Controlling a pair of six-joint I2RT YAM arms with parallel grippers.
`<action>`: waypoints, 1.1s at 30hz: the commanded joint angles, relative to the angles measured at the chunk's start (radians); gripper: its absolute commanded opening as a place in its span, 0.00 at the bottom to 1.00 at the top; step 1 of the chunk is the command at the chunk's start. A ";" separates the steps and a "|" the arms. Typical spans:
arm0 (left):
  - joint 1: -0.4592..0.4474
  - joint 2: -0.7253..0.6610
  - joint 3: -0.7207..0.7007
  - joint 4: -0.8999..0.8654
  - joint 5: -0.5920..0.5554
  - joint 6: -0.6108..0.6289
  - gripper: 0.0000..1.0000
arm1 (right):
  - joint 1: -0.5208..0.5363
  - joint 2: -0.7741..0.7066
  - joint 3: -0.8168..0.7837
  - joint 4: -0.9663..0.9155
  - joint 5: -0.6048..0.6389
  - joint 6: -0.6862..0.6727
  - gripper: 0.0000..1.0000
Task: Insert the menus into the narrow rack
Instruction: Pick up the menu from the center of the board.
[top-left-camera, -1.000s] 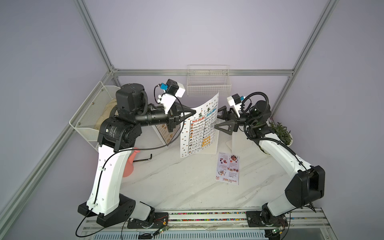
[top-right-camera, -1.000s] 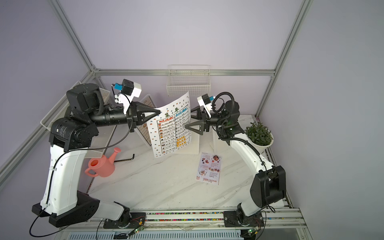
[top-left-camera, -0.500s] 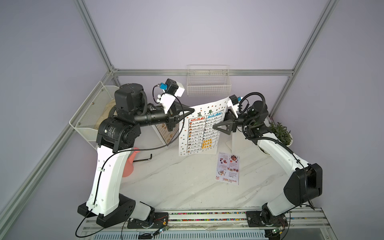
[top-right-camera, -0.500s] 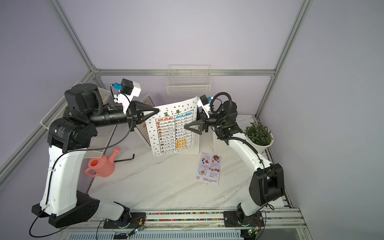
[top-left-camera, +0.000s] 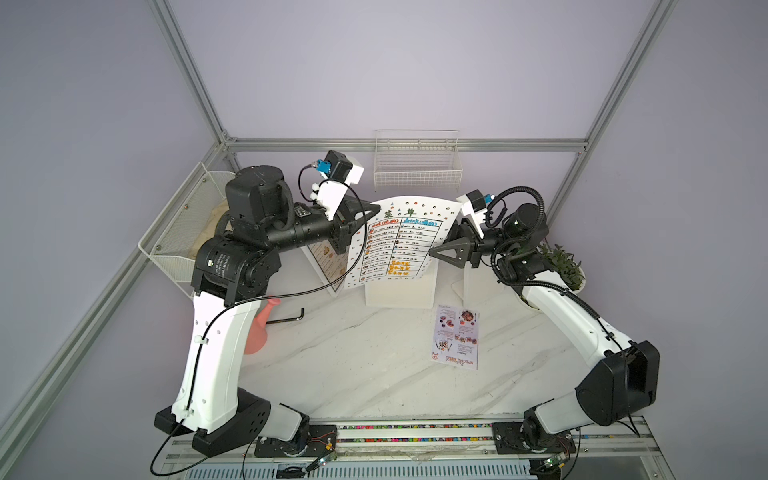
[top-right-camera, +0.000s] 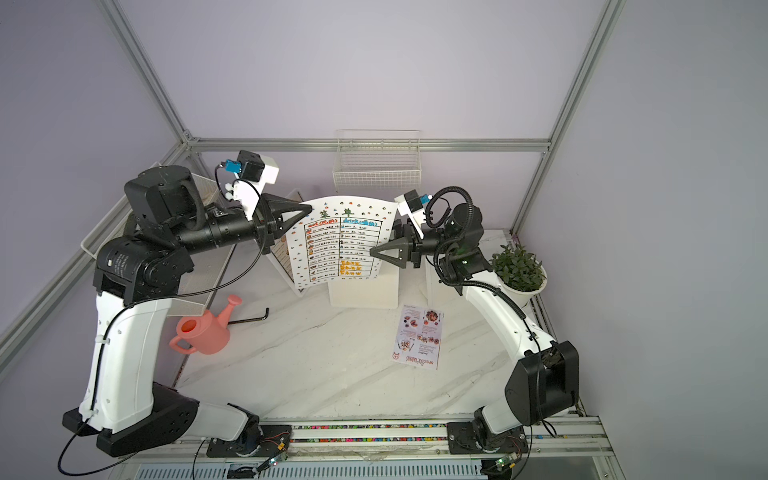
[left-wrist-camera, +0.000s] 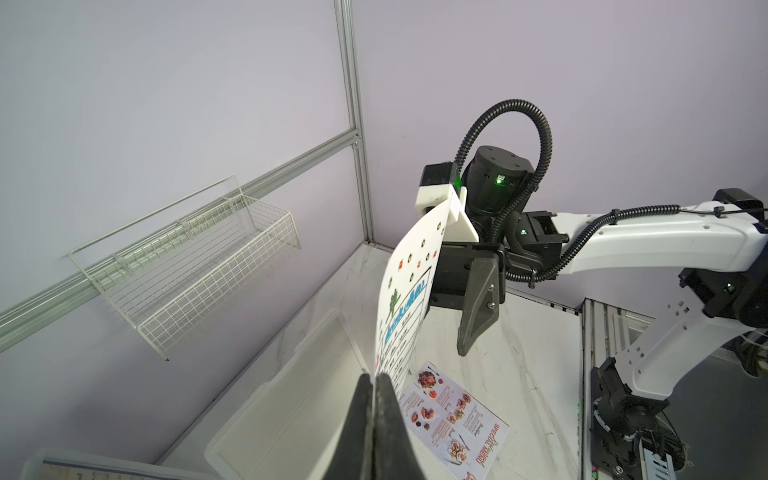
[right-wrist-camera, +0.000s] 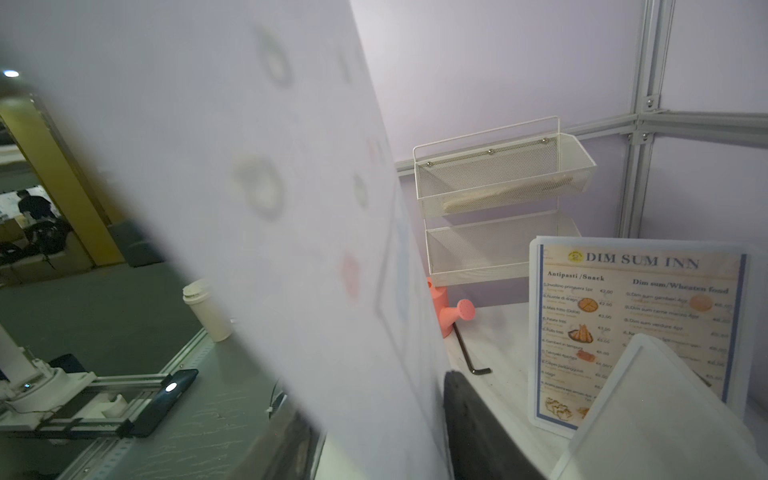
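L end effector (top-left-camera: 365, 216) clamped on grid menu (top-left-camera: 395, 245); R end effector (top-left-camera: 434, 252) straddles opposite edge, grip unclear. Risk: sheet buckles if arms converge, missing white rack (top-left-camera: 399, 291).

Pale lilac walls (top-left-camera: 374, 62) close the space on three sides, framed by grey aluminium posts (top-left-camera: 187, 70) and a rail (top-left-camera: 519, 145) along the far wall. The counter (top-left-camera: 374, 365) is white marble with grey veins, evenly lit. A white wire basket (top-left-camera: 417, 166) hangs on the far wall, and a mesh shelf (top-left-camera: 178, 245) on the left wall. In the right wrist view a grey floor (right-wrist-camera: 104, 316) and a yellow wall (right-wrist-camera: 50, 166) lie beyond.
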 joint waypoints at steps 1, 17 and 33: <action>0.004 -0.052 -0.008 0.080 0.007 -0.031 0.00 | 0.009 -0.021 -0.017 0.020 0.020 0.009 0.42; 0.006 -0.051 -0.027 0.094 0.035 -0.040 0.00 | 0.030 -0.016 -0.015 0.096 0.023 0.068 0.20; 0.019 -0.049 -0.031 0.084 0.032 -0.032 0.00 | 0.030 -0.041 0.010 0.044 0.048 0.033 0.25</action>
